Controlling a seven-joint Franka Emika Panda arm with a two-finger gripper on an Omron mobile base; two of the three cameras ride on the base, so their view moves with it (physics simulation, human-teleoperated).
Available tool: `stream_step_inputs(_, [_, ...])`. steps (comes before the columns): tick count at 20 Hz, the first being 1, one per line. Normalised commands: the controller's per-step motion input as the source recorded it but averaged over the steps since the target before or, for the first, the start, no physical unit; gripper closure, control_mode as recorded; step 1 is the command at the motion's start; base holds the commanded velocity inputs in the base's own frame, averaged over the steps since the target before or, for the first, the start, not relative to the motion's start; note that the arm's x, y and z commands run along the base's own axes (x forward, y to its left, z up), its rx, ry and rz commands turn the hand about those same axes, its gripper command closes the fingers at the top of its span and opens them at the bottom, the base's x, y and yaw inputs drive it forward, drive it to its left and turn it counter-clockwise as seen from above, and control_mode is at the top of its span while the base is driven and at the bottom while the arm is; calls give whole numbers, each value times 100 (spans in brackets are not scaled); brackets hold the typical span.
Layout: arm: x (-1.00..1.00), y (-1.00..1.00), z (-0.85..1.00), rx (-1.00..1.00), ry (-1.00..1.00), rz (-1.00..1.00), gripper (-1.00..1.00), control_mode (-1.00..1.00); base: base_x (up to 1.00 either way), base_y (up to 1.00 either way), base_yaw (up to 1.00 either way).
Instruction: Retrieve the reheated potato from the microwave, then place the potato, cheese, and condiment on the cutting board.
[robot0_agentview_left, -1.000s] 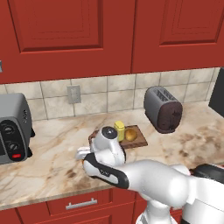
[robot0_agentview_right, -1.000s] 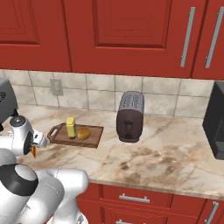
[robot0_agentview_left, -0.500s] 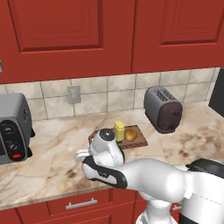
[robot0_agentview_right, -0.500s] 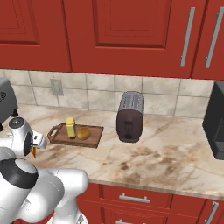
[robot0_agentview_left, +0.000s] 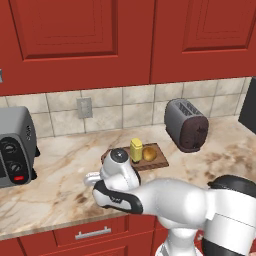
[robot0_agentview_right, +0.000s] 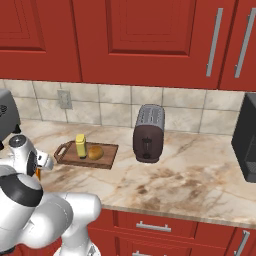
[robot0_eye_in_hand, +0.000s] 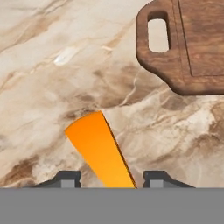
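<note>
The dark brown wooden cutting board (robot0_agentview_left: 141, 158) lay on the marble tabletop (robot0_agentview_left: 60, 170), carrying the yellow squeeze bottle (robot0_agentview_left: 136, 149) and the tan potato (robot0_agentview_left: 149, 153). Bare tabletop lay beyond its handle end. There the orange cheese wedge (robot0_eye_in_hand: 99, 151) lay between the end effector (robot0_eye_in_hand: 111, 178) fingers; I cannot tell whether it was clenched.

Glossy white arm (robot0_agentview_left: 175, 200), dark joints
</note>
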Motion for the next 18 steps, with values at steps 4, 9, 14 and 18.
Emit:
stream_step_inputs(4, [3,0,-8,0,1,0,100,-100,0,0,0])
stream_step_inputs(9, [1,0,-11,0,1,0,100,-100,0,0,0])
stream_step_inputs(14, [1,0,-7,0,0,0,100,-100,0,0,0])
stream_step_inputs(18, [0,0,0,0,0,0,100,-100,0,0,0])
